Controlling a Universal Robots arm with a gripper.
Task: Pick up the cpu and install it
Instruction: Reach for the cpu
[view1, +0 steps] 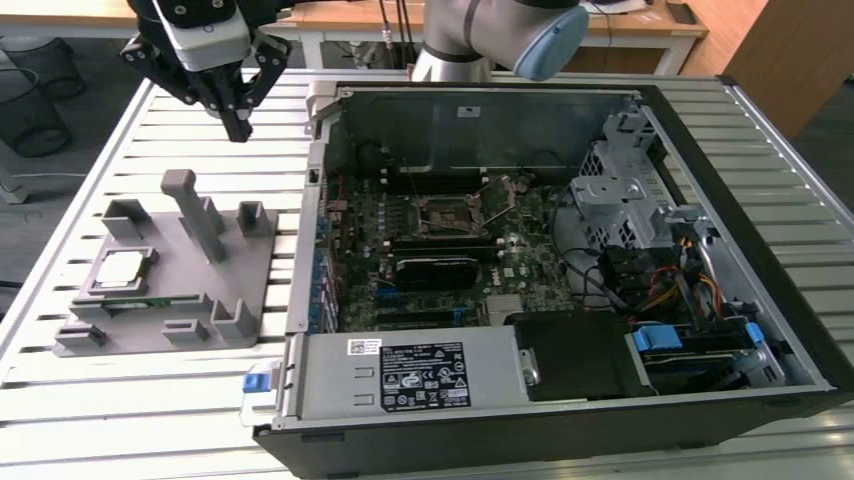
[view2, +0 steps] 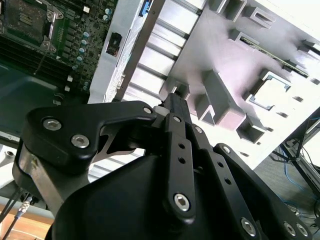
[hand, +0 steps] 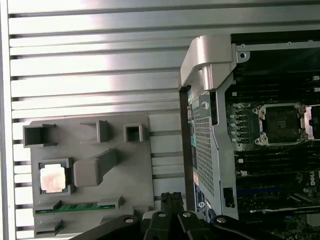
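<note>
The cpu (view1: 123, 270) (hand: 52, 178), a small square chip with a shiny metal top, lies flat in a pocket of the grey fixture tray (view1: 227, 285) (hand: 125, 165) (view2: 220, 60), at the exterior view's left. My gripper (view1: 238, 128) (hand: 170, 198) (view2: 175, 98) hangs above the slatted table beyond the tray's far end, well apart from the chip, its fingers shut with nothing between them. The black motherboard socket (view1: 450, 215) (hand: 282, 123) (view2: 25, 17) sits with its metal frame inside the opened computer case.
The open computer case (view1: 334, 100) lies on its side at the exterior view's right, with its metal wall (hand: 205, 65) beside the tray. A green memory stick (hand: 75, 207) lies in a tray slot. Upright tray posts (view1: 187, 200) rise near the chip. The slatted table (view1: 174, 130) carries everything.
</note>
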